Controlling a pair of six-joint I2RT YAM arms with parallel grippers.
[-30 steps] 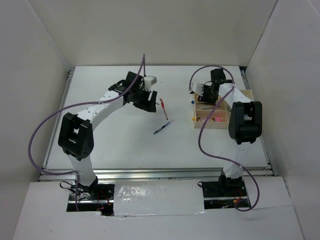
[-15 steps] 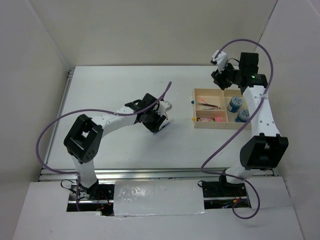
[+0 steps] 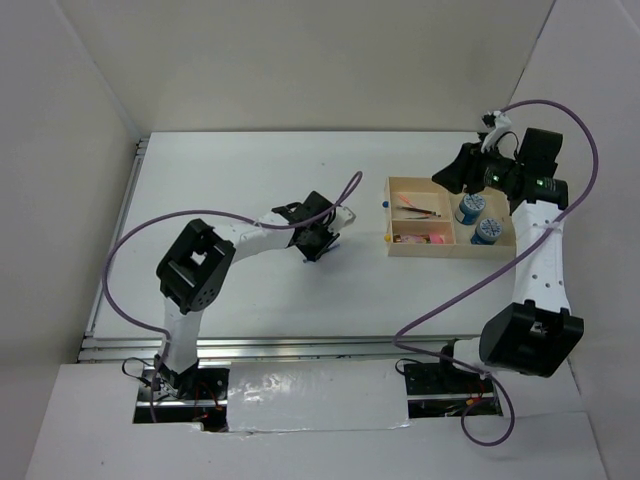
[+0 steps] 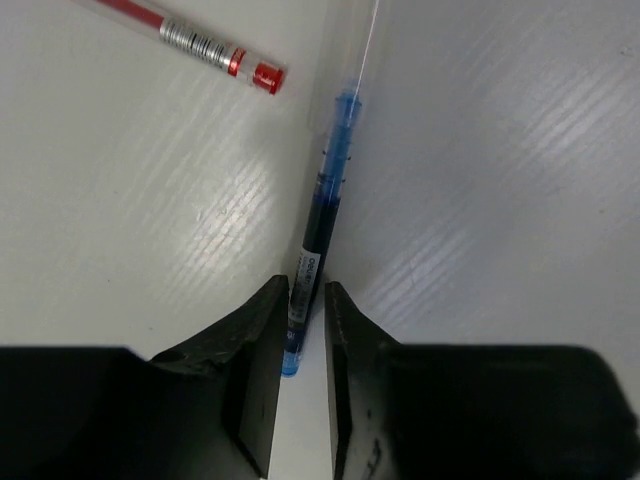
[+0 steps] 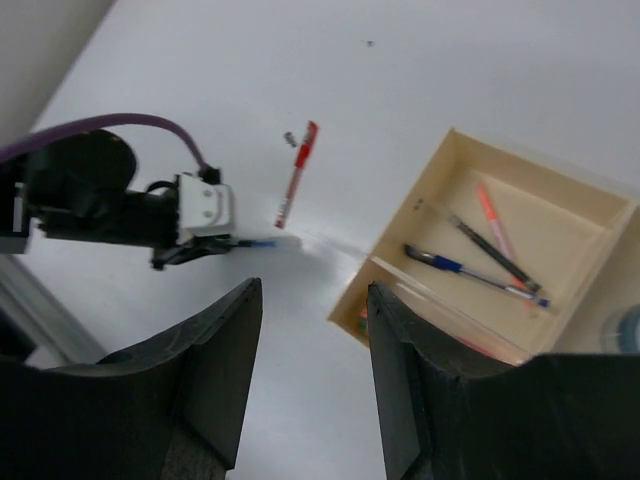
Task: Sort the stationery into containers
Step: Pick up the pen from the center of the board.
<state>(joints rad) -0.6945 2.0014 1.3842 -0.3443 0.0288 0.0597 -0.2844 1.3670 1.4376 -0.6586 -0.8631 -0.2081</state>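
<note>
Left wrist: left gripper (image 4: 305, 292) pinches the near end of the blue pen (image 4: 326, 205); right gripper (image 5: 312, 295) gapes empty.

Left pincer (image 4: 306, 300) pinched narrow, low; right pincer (image 5: 312, 300) agape, aloft.

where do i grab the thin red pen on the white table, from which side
Mid-barrel of the thin red pen, from above, jaws closing across its narrow width. It lies flat on the white table, so only a top-down pinch likely gets both long sides; the middle should keep it level.
</note>
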